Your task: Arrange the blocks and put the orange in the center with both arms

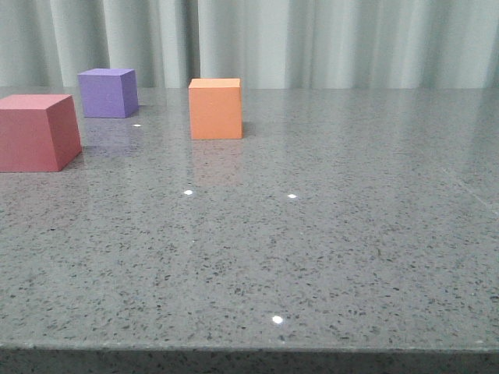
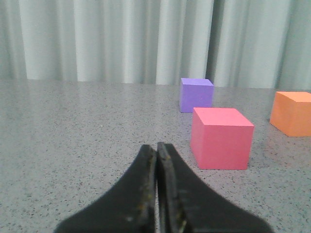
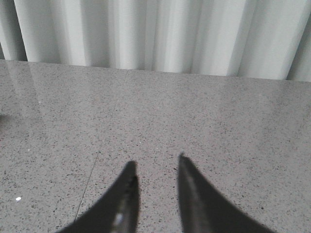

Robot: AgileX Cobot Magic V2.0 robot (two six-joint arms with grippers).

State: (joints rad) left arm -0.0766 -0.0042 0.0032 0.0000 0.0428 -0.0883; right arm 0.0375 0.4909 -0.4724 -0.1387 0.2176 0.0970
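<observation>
Orange cube well beyond the pressed-together left hand; right hand parted, empty.

A staged robot-testing space rather than a home: a bare speckled grey stone-look table stretches ahead of the gripper fingers, closed off beyond by a plain pale pleated curtain hiding the room.

- A grey speckled stone-look table fills the front view, glossy, with small bright light spots reflected on its surface.
- A pale pleated curtain hangs behind the table's far edge, running across its full width.
- A thin seam line crosses the table surface.
</observation>
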